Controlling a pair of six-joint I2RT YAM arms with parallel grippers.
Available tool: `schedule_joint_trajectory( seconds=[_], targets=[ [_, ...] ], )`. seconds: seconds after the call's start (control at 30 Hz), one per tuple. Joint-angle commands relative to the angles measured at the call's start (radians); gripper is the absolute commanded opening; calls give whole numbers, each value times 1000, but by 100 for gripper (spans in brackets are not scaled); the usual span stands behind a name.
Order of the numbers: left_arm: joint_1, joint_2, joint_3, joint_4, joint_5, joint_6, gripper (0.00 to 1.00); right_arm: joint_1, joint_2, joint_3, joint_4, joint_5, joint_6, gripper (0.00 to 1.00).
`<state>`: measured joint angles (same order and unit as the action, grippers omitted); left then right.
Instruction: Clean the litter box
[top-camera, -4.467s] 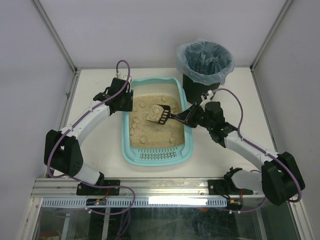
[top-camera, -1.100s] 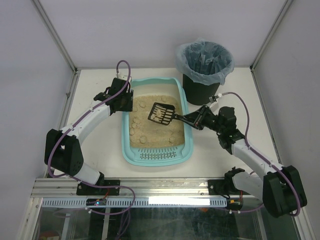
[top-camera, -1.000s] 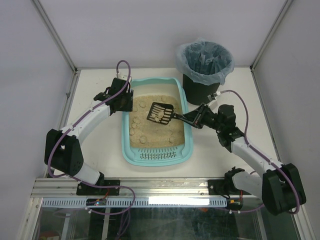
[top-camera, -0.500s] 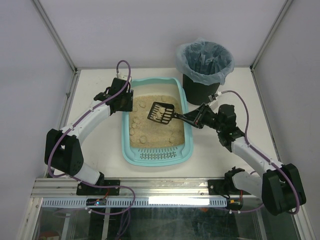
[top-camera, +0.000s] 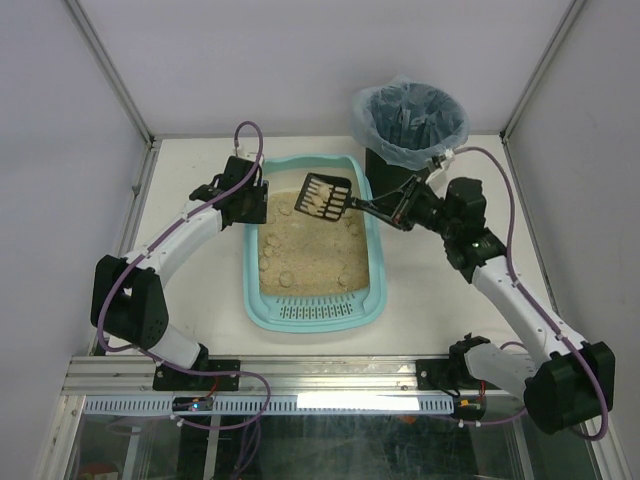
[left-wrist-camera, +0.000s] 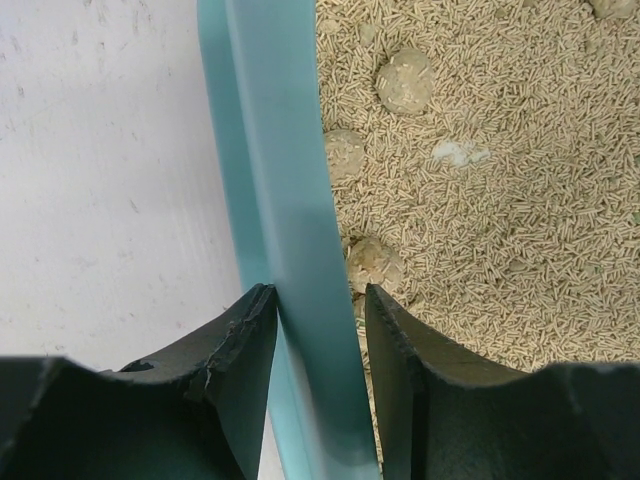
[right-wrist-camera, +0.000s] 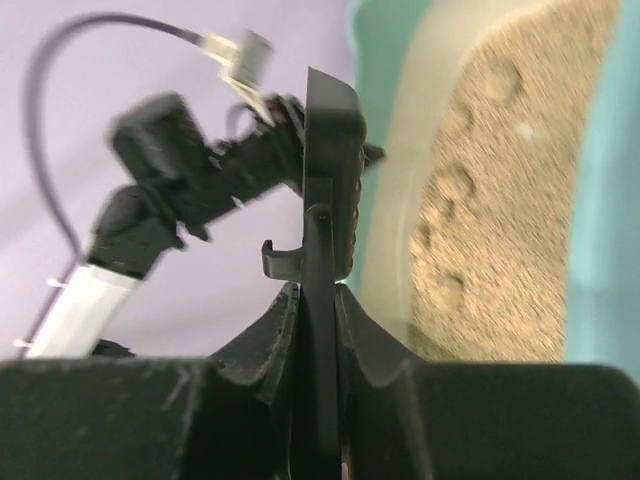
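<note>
Two end effectors are busy in the top view. The left end effector (top-camera: 250, 207) sits at the far left rim of the teal box (top-camera: 315, 313), which lies mid-tabletop (top-camera: 200, 300) with its slotted strip toward the arm bases and beige litter (top-camera: 315, 255) inside. The right end effector (top-camera: 400, 210) is pinching the handle of a black scoop (top-camera: 322, 197), whose slotted head carries pale clumps (top-camera: 318, 204) and hangs above the middle of the box's far half. A black bin (top-camera: 410, 125) with a bluish liner stands just beyond the box's far right corner, near the scoop. In the left wrist view, two dark fingers (left-wrist-camera: 235, 380) straddle the box's rim, one on the tabletop side and one over the litter, and this end effector is opening around it. Round clumps lie in the pellet-like litter close to the wall. In the right wrist view, the fingers are pressed together on the scoop's thin handle, seen edge-on and running up the middle. Beyond it, blurred, are the left arm (right-wrist-camera: 180, 190) on one side and the box with dimpled litter on the other.
</note>
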<state>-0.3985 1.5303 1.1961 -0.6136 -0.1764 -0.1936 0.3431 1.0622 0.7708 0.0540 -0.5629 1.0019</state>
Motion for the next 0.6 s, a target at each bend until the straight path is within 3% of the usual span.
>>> schedule_joint_trajectory(
  seconds=[0.0, 0.33, 0.57],
  targets=[
    [-14, 8, 10, 12, 45, 0, 41, -35, -15, 221, -90, 26, -75, 0],
    [-13, 13, 13, 12, 70, -3, 41, -236, 14, 448, -191, 139, -85, 0],
    [-13, -2, 10, 12, 72, -1, 41, -304, 45, 540, -248, 289, -269, 0]
  ],
)
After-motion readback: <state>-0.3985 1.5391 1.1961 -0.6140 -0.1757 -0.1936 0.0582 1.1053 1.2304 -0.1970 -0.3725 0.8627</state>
